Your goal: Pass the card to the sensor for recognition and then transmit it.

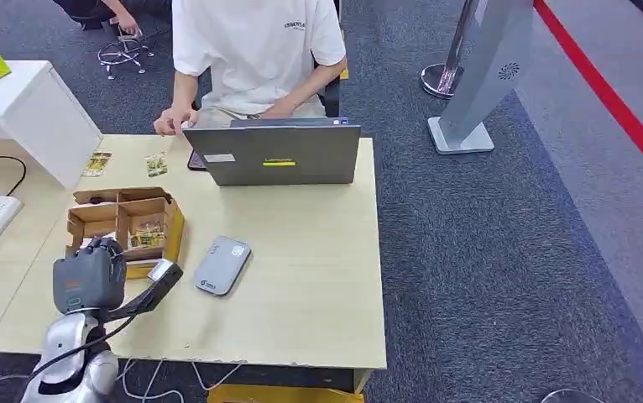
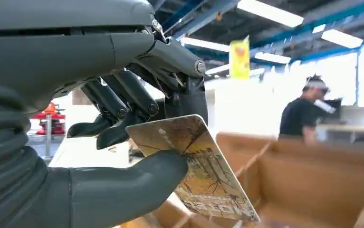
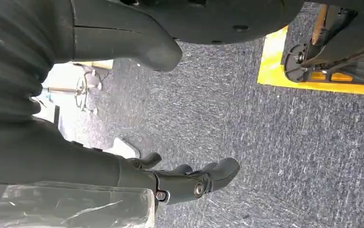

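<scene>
Floor: grey carpet (image 1: 486, 252) is laid throughout, crossed by a red stripe (image 1: 612, 101) at the far right.
Bench: a pale wooden bench (image 1: 318, 277) is set on the carpet.
Furniture: a white cabinet (image 1: 33, 117) is placed beside the bench; a grey stand (image 1: 486, 75) is seen beyond it.
Light: long ceiling lamps (image 2: 270, 12) are lit overhead.

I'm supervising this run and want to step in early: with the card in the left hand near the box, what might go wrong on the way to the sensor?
1. The card is pinched only near one end by the left hand, so it may pivot or slip.
2. The hand sits beside the cardboard box; swinging toward the grey sensor may clip its wall.
3. A tilted card might not read.
</scene>
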### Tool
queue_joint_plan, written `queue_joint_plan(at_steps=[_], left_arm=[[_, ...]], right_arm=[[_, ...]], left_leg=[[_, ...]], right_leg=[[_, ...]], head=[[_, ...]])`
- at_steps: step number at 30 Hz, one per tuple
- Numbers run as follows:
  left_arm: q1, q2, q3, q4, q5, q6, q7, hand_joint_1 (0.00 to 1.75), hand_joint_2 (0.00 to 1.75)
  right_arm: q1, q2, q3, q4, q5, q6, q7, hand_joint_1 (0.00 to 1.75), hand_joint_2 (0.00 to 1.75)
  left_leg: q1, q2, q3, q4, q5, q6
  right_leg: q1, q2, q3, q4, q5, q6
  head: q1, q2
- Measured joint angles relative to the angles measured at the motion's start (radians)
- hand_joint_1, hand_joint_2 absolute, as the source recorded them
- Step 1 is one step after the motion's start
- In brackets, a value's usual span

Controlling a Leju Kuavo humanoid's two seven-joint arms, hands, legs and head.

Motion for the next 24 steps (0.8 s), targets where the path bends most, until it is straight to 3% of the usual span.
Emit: queue_joint_plan(at_steps=[6,11,14,17,21,24], left_arm=[[0.049,0.024,-0.061,-0.275,0.031,-0.053,-0.001,1.75,1.75],[0.058,0.048,-0.089,-0.382,0.078,-0.033,-0.018,1.75,1.75],[-0.004,0.067,-0.097,-0.401,0.098,-0.038,-0.006,1.75,1.75],[-0.185,0.087,-0.097,-0.247,0.076,0.013,-0.02,1.75,1.75],[-0.295,0.099,-0.096,-0.11,0.021,0.039,0.01,1.75,1.75],[-0.424,0.121,-0.089,0.125,-0.008,0.116,0.011,1.75,1.75]], right_arm=[[0.0,0.0,-0.013,0.0,-0.014,-0.013,0.002,0.0,1.75],[0.0,0.0,-0.024,0.0,-0.018,-0.014,0.003,0.0,1.75],[-0.001,0.0,-0.024,0.0,0.013,-0.007,0.001,0.0,1.75],[-0.008,-0.001,-0.017,0.0,0.04,0.006,0.0,0.0,1.75],[-0.008,-0.002,-0.006,0.0,0.061,0.008,-0.01,0.0,1.75],[-0.012,-0.002,0.005,0.0,0.076,0.012,-0.02,0.0,1.75]], left_leg=[[0.0,0.0,0.0,0.0,0.0,0.0],[0.0,0.0,0.0,0.0,0.0,0.0],[0.0,-0.002,0.0,0.0,0.001,0.0],[0.0,-0.007,0.0,0.0,0.005,-0.001],[0.0,-0.005,0.001,0.0,0.006,-0.001],[0.0,-0.005,0.0,0.0,0.007,-0.003]], right_leg=[[0.0,0.0,0.0,0.0,0.0,0.0],[0.0,0.0,0.0,0.0,0.0,0.0],[0.0,-0.003,-0.003,0.0,0.0,0.0],[0.0,-0.009,0.002,0.002,0.001,-0.001],[0.0,-0.006,0.001,0.002,0.004,-0.002],[0.0,-0.006,0.0,0.002,0.005,-0.002]], head=[[0.0,0.0],[0.0,0.0],[0.0,0.0],[0.002,0.0],[-0.001,0.0],[-0.001,0.0]])
